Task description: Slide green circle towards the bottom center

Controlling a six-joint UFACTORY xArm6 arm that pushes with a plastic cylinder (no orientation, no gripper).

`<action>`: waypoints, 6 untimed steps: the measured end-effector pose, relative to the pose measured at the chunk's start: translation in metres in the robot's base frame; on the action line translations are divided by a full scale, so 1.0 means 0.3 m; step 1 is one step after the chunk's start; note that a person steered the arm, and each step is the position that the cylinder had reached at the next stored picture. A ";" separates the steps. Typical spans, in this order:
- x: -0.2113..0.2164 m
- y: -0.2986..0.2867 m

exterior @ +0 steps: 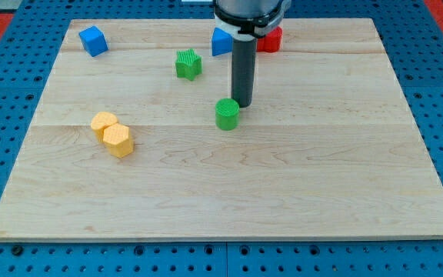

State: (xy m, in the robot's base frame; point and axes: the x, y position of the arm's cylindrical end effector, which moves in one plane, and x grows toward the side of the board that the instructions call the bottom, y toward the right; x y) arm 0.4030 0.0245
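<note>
The green circle (227, 114) is a short green cylinder near the middle of the wooden board (298, 185). My tip (242, 105) is at the end of the dark rod, just to the right of and slightly above the green circle, touching or almost touching its upper right side.
A green star-shaped block (188, 64) lies up and left of the circle. A blue cube (93, 40) sits at the top left. A blue block (221, 42) and a red block (271, 38) sit at the top behind the rod. Two yellow blocks (112, 133) lie together at the left.
</note>
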 end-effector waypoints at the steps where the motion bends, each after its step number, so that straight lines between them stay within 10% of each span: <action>1: 0.006 -0.006; 4: 0.015 -0.261; 6: 0.122 0.103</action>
